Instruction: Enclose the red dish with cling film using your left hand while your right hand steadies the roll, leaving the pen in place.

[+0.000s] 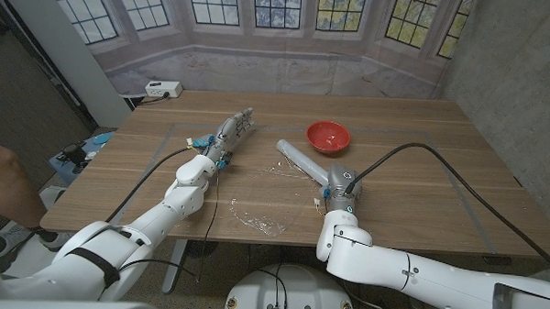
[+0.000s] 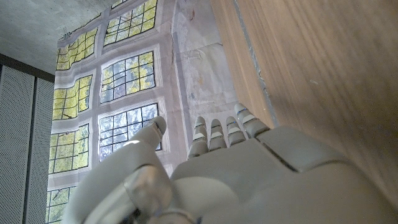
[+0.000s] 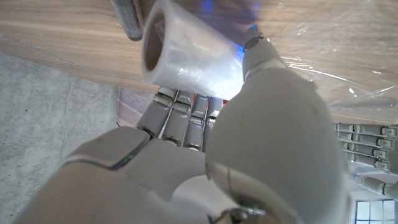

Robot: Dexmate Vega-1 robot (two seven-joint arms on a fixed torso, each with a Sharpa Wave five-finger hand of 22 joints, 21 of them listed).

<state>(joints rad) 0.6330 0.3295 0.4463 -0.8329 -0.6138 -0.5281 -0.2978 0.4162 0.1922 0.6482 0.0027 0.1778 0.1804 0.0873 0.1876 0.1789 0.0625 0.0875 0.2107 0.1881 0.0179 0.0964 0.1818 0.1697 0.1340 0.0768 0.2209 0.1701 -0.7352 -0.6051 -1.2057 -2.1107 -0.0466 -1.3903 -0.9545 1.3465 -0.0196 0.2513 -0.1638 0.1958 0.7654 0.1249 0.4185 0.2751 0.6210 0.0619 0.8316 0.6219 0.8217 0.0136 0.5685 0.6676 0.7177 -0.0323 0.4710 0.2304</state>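
Near the table's [image 1: 414, 123] middle my right hand [image 1: 341, 186] grips the near end of the cling film roll [image 1: 302, 158], fingers clamped around it — the wrist view shows them wrapped under the roll's open end [image 3: 186, 59]. To the right of the roll's far end sits the red dish [image 1: 328, 135], uncovered — my left hand [image 1: 232, 135] stands well to its left, fingers straight and together, holding nothing. A crumpled sheet of film [image 1: 259, 220] lies near the front edge.
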